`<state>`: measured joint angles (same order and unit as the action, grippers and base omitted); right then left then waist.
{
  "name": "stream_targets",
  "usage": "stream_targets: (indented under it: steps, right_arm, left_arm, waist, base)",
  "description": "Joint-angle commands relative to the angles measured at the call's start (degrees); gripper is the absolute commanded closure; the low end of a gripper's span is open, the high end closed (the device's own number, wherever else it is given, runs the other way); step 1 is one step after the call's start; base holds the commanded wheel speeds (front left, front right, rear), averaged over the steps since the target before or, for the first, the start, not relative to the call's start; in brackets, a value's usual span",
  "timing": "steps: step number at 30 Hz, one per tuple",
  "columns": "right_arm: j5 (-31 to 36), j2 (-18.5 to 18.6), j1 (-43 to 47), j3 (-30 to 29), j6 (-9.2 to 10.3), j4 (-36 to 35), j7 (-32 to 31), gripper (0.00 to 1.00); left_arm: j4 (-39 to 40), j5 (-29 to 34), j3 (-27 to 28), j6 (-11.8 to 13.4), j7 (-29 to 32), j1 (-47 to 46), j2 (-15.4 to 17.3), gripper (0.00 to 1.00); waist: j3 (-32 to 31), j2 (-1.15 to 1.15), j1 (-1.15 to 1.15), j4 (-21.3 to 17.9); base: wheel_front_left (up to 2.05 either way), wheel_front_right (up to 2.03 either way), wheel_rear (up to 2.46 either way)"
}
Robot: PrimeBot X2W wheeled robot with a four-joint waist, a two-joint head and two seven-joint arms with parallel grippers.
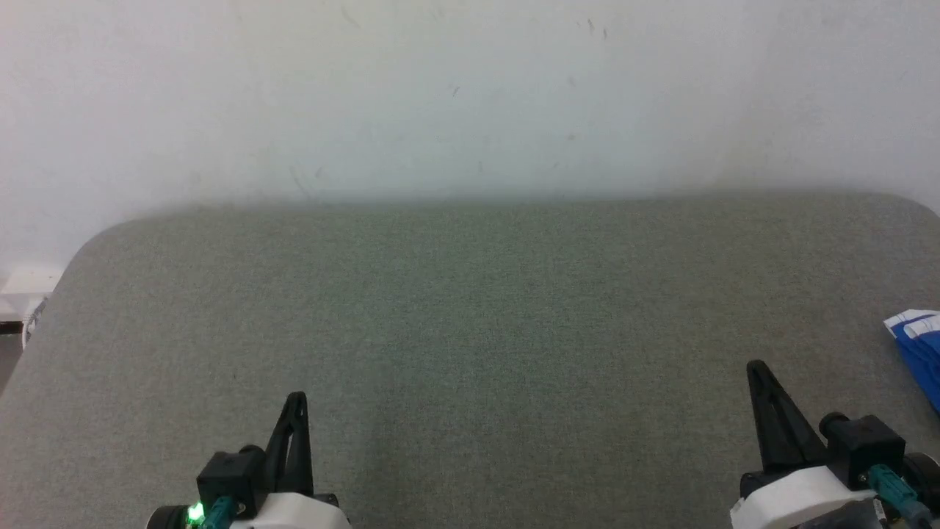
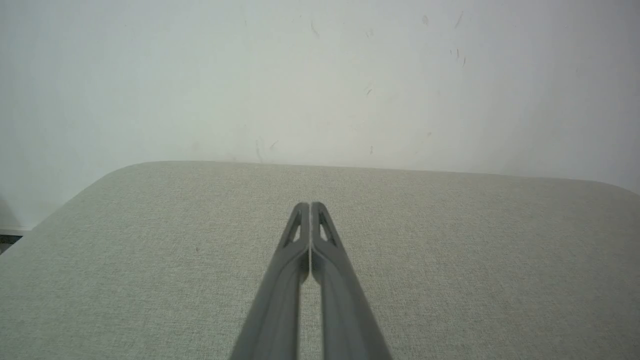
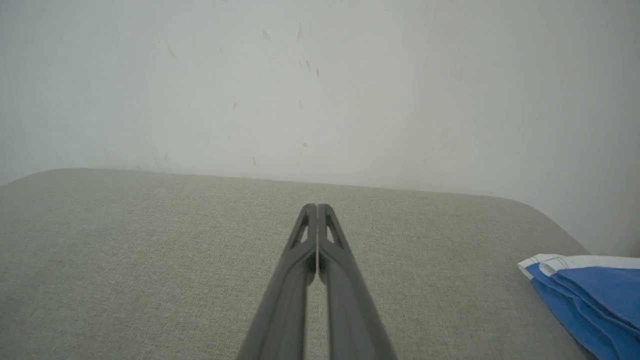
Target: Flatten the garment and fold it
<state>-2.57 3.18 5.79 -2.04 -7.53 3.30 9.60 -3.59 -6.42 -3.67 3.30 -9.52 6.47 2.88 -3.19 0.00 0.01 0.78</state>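
garment (image 1: pixel 922 351) lies by table's (image 1: pixel 470 330) right edge, clear of right end effector (image 1: pixel 756 367).

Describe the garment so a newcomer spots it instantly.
Take the grey-green cloth-covered table against the white wall. At its right edge, right of the right gripper, lies the bright blue soft fabric garment with white trim, the only coloured thing on it.

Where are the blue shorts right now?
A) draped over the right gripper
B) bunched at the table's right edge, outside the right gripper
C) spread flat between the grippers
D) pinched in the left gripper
B: the blue shorts lie bunched at the grey table's right edge, beyond the shut right gripper, which is clear of them.
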Motion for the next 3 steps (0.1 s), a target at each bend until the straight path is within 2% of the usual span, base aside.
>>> stream_targets:
  steps: [1, 3]
  right_arm:
    - [0.3, -0.11, -1.15, 0.05, 0.02, -0.39, -0.33, 1.0]
    - [0.36, -0.12, -1.26, 0.1, 0.02, -0.46, -0.56, 1.0]
  left_arm:
    - [0.44, 0.71, 0.42, -0.39, 0.27, -1.19, 0.0, 1.0]
    - [0.52, 0.85, 0.5, -0.47, 0.5, -1.33, 0.0, 1.0]
  waist:
    - [0.06, 0.0, 0.0, -0.01]
    - [0.14, 0.0, 0.0, -0.03]
  base:
    - [0.0, 0.0, 0.0]
    - [0.0, 0.0, 0.0]
